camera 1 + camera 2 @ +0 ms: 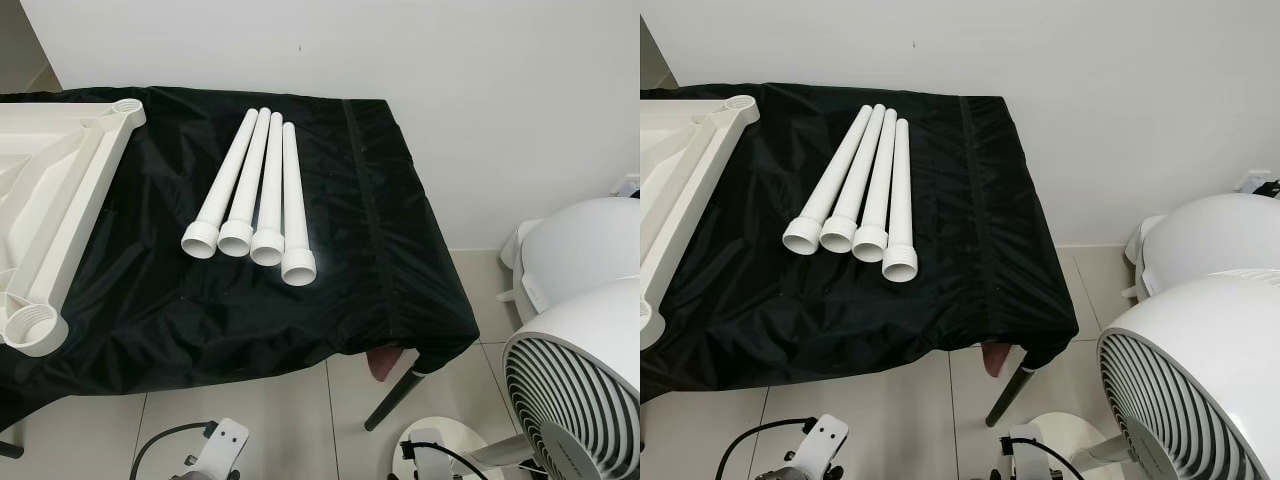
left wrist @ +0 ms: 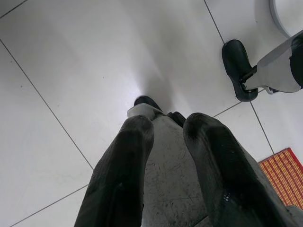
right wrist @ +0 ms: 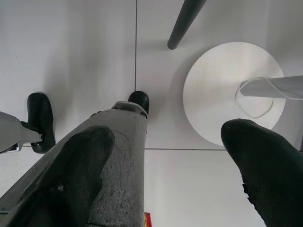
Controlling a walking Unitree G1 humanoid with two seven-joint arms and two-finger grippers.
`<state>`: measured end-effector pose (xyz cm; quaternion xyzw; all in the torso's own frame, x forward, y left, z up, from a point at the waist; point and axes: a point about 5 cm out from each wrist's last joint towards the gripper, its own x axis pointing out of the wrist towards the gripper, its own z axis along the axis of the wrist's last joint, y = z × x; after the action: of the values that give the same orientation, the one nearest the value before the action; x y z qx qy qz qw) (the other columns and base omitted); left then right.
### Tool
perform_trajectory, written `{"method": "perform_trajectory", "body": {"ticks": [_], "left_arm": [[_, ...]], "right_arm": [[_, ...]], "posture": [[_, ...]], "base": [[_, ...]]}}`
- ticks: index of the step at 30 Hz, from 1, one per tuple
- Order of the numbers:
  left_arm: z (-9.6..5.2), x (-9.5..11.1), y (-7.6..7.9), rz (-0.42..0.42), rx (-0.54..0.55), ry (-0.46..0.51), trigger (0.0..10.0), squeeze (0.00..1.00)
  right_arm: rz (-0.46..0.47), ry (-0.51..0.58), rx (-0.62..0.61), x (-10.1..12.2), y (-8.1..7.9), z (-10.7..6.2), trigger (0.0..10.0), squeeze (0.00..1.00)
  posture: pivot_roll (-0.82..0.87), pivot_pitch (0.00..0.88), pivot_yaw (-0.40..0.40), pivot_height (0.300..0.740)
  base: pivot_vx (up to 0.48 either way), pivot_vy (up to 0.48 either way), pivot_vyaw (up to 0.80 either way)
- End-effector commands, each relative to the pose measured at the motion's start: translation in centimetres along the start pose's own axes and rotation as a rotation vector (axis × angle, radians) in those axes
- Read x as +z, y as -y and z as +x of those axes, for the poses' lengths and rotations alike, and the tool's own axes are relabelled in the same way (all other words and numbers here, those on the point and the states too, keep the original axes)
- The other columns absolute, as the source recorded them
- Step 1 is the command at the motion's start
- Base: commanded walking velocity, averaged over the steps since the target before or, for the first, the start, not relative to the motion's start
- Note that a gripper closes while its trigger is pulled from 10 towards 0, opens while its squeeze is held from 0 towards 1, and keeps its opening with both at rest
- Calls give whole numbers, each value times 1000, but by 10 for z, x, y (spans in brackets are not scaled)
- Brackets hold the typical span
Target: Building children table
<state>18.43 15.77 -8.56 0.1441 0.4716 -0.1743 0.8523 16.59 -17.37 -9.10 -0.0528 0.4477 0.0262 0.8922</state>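
Note:
Several white tube legs (image 1: 250, 190) lie side by side on a table draped in black cloth (image 1: 380, 260), their threaded collars facing me. The white plastic tabletop (image 1: 50, 200) lies upside down at the cloth's left end, with a round leg socket (image 1: 35, 330) at its near corner and another (image 1: 127, 105) at its far corner. Both arms hang below the table edge. My left gripper (image 2: 168, 125) points down at the tiled floor with a gap between its fingers and nothing in it. My right gripper (image 3: 170, 137) also points down, fingers wide apart and empty.
A large white fan (image 1: 580, 390) stands close on the right; its round base (image 3: 227, 90) rests on the floor by a dark table leg (image 1: 395, 395). A white rounded appliance (image 1: 585, 245) sits behind the fan. A white wall backs the table. A red-patterned mat (image 2: 284, 175) lies by my feet.

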Motion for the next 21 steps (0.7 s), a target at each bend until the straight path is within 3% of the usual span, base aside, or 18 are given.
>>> {"method": "perform_trajectory", "body": {"ticks": [1, 6, 9, 14, 15, 21], "left_arm": [[-5, -2, -15, -105, 13, 79, 10000, 0], [-4, -1, -10, -135, -10, 76, 10000, 0], [-3, -1, -6, -94, -18, 80, 10000, 0], [-3, 3, -5, -93, -27, 96, 10000, 0], [-2, 6, -6, -91, -27, 107, 10000, 0], [-4, 12, -16, -103, -20, 131, 10000, 0]], "right_arm": [[41, -146, -129, -56, 21, -20, 10000, 0], [47, -137, -107, -52, 20, -18, 10000, 0], [6, -122, -66, -47, 17, -16, 10000, 0], [-1, -111, -52, -43, 17, -14, 10000, 0], [-40, -103, -48, -40, 18, -14, 10000, 0], [-20, -58, -32, -32, 18, -11, 10000, 0]], "posture": [[-74, 46, 68, 740], [-66, 21, 45, 740], [-56, 0, 28, 740], [-48, 0, 22, 740], [-45, 0, 22, 740], [-19, 14, 20, 740]], "base": [[0, 0, 0], [0, 0, 0], [0, 0, 0], [0, 0, 0], [0, 0, 0], [0, 0, 0]]}}
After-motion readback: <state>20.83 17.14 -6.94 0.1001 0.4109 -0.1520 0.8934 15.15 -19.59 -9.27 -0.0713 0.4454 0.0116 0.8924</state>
